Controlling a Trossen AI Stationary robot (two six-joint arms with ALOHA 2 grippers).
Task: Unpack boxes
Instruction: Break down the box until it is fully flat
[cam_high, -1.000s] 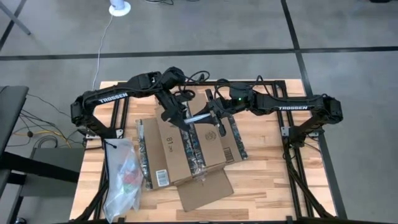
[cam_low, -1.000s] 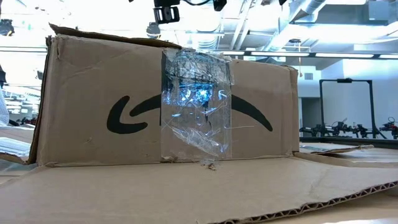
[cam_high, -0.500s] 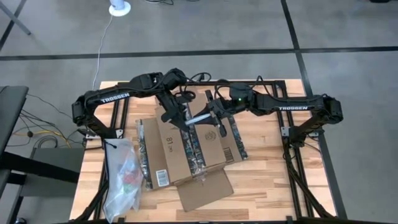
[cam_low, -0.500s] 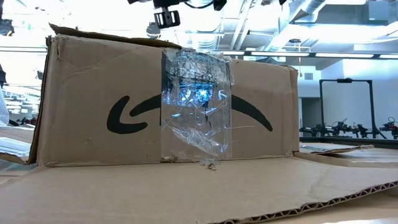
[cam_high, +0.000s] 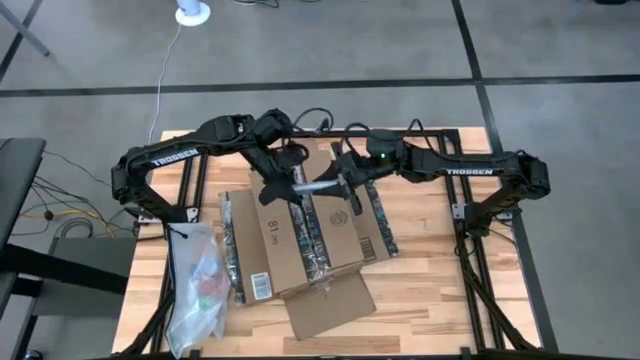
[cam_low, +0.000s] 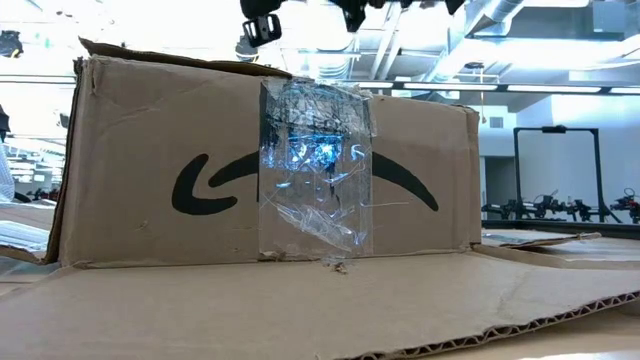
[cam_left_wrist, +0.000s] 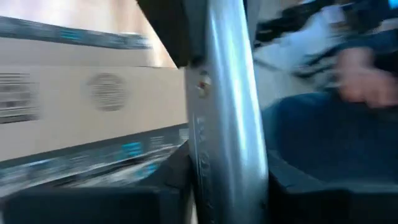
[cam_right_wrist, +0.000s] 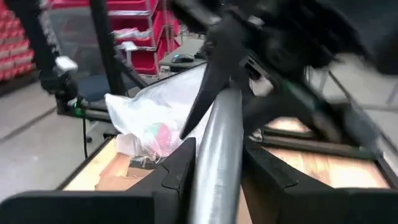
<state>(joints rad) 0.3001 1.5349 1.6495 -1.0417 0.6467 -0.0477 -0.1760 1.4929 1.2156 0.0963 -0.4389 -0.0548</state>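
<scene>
Cardboard box (cam_high: 300, 240) at centre of the high view, taped top up, 1 flap flat toward bottom edge. Above its upper edge, left gripper (cam_high: 285, 187) and right gripper (cam_high: 340, 186) each pinch 1 silver utility knife between them. Clear bag (cam_high: 197, 285) at lower left, beside box.

A grey concrete floor (cam_high: 330, 40) crossed by dark lines surrounds the wooden desk (cam_high: 430, 260), with a white round base (cam_high: 192, 13) and its cable near the far edge. Beyond the desk, the room has a bright ceiling with pipes (cam_low: 520, 20), a dark frame (cam_low: 556, 170), and red shelving (cam_right_wrist: 134, 31).
</scene>
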